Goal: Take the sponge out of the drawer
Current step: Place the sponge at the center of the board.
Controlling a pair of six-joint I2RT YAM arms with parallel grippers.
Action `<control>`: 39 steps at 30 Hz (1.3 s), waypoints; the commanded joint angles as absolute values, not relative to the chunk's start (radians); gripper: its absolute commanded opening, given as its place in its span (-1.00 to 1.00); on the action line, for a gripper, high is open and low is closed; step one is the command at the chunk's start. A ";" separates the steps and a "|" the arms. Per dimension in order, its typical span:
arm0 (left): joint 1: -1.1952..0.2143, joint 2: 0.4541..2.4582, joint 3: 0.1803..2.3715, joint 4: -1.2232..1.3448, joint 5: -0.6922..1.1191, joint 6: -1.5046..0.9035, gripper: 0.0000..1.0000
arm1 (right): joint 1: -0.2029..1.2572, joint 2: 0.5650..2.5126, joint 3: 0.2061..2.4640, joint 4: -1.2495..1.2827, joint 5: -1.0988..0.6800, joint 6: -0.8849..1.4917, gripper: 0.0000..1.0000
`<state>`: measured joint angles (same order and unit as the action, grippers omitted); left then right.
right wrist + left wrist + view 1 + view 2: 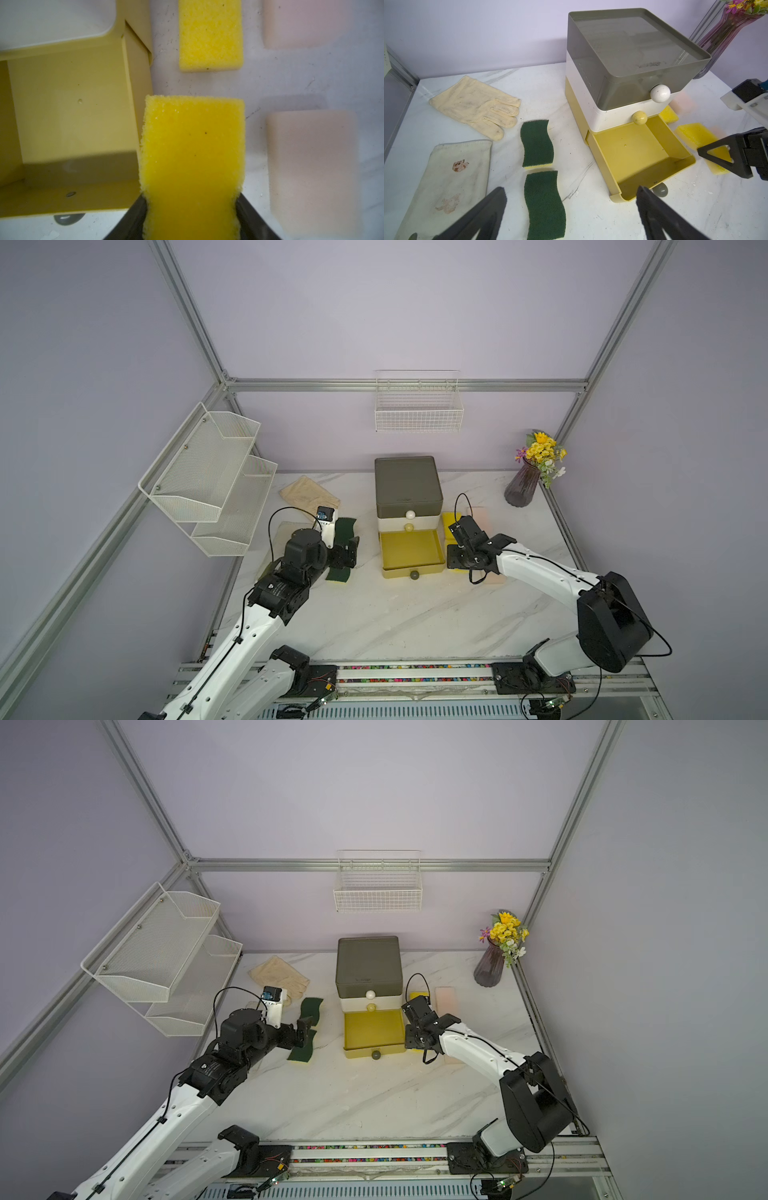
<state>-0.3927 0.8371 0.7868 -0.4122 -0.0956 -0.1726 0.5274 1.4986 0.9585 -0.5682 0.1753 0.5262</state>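
Right gripper [191,195] clamps yellow sponge [193,145], lower centre — soft, light, denting at jaws; pinch across its width. Left gripper [571,188] agape.

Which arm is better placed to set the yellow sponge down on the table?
Right: the right gripper pinches the yellow foam sponge beside the open yellow drawer; the left gripper hangs open.

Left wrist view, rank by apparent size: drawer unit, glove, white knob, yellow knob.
1. drawer unit
2. glove
3. white knob
4. yellow knob: only slightly smaller than the white one, a close call.
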 commanded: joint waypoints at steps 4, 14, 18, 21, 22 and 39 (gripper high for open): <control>-0.386 0.813 0.794 -0.393 -0.078 -0.181 1.00 | 0.484 1.536 0.942 -0.569 0.206 0.514 0.17; -0.386 0.815 0.793 -0.394 -0.076 -0.181 1.00 | 0.472 1.588 0.928 -0.519 0.163 0.473 0.22; -0.385 0.818 0.794 -0.394 -0.076 -0.182 1.00 | 0.473 1.604 0.924 -0.503 0.154 0.466 0.23; -0.386 0.822 0.793 -0.394 -0.077 -0.180 1.00 | 0.472 1.613 0.917 -0.490 0.137 0.459 0.23; -0.386 0.821 0.793 -0.394 -0.077 -0.179 1.00 | 0.472 1.617 0.917 -0.491 0.137 0.459 0.24; -0.384 0.831 0.794 -0.396 -0.077 -0.178 0.99 | 0.473 1.648 0.926 -0.511 0.132 0.458 0.70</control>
<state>-0.3927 0.8330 0.7868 -0.4129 -0.0826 -0.1730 0.4774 1.6562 0.9253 -0.5095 0.1326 0.4614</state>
